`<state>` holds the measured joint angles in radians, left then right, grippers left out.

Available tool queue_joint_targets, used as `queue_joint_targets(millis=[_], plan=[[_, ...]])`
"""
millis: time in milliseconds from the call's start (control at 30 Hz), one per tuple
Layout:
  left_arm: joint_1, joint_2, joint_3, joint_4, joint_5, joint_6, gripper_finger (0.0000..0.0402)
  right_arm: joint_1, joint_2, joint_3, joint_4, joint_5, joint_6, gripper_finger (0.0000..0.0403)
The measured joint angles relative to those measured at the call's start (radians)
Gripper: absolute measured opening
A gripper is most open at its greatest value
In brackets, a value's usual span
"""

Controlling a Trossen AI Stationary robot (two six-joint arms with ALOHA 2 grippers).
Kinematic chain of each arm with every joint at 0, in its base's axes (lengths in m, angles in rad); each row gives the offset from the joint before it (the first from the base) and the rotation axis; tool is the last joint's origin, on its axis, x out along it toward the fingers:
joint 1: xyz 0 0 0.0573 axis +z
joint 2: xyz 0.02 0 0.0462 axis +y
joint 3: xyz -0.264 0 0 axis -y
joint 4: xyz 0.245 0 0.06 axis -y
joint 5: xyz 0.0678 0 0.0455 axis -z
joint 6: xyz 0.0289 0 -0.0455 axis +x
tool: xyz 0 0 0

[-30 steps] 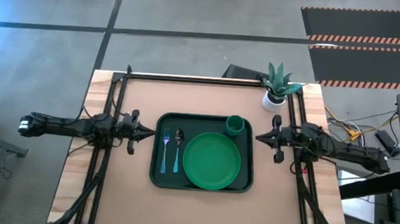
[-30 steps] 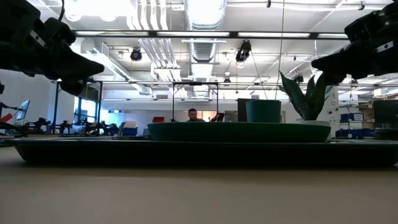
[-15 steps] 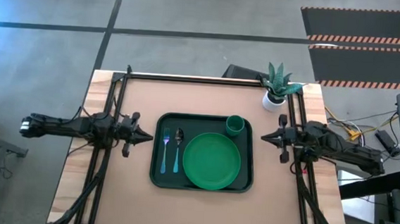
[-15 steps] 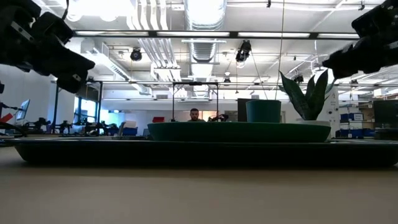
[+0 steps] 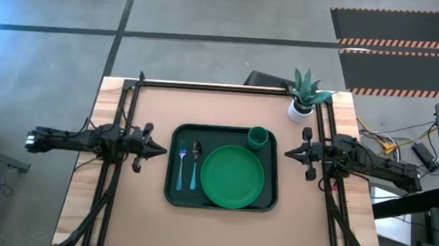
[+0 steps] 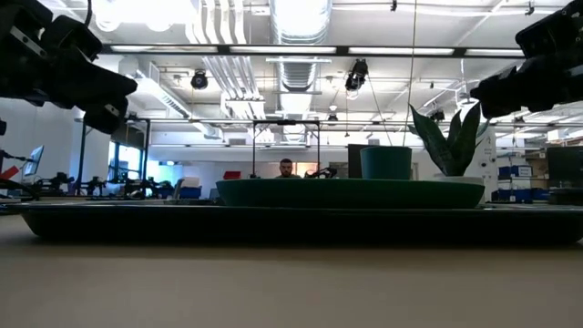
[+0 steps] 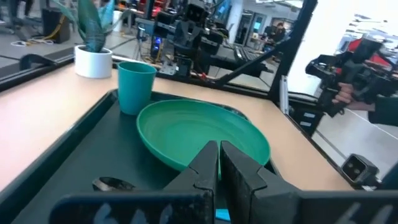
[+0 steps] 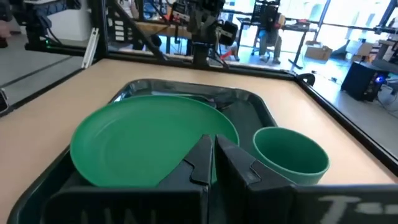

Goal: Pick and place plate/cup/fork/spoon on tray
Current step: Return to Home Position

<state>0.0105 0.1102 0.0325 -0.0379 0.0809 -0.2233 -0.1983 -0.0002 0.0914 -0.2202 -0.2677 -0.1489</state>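
The dark green tray [image 5: 176,194] lies in the middle of the table. On it lie the bright green plate [image 5: 232,176], the green cup [image 5: 258,137] at its far right corner, and the fork [image 5: 181,165] and the spoon [image 5: 195,165] side by side at its left. My left gripper [image 5: 164,146] is shut and empty, raised just left of the tray. My right gripper [image 5: 286,152] is shut and empty, raised just right of the tray. The plate [image 7: 199,134] and cup [image 7: 135,87] show in the left wrist view, and the plate [image 8: 146,140] and cup [image 8: 291,155] in the right wrist view.
A white pot with a spiky green plant [image 5: 305,94] stands at the table's far right corner. Dark frame rails run along the table's left [image 5: 116,162] and right [image 5: 331,185] sides. A person [image 6: 286,169] sits far off in the room behind.
My left gripper has drawn back a little toward the table's left edge. My right gripper has drawn back a little toward the table's right edge, then eased slightly back toward the tray. Both stay shut. The tableware has not moved.
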Motion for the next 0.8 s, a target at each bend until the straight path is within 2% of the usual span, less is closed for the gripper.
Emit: queue_joint_targets(millis=[167, 600, 800], plan=[[-0.001, 0.020, -0.001, 0.006, 0.042, 0.001, 0.0000, 0.000, 0.000, 0.000, -0.002, -0.001, -0.012, 0.0009], [0.000, 0.108, -0.007, 0.030, 0.049, -0.006, 0.0000, 0.000, 0.026, -0.001, -0.005, 0.004, -0.002, 0.0009], [0.000, 0.107, -0.007, 0.032, 0.049, -0.006, 0.0000, 0.000, 0.014, -0.007, 0.027, 0.159, -0.006, 0.0009]])
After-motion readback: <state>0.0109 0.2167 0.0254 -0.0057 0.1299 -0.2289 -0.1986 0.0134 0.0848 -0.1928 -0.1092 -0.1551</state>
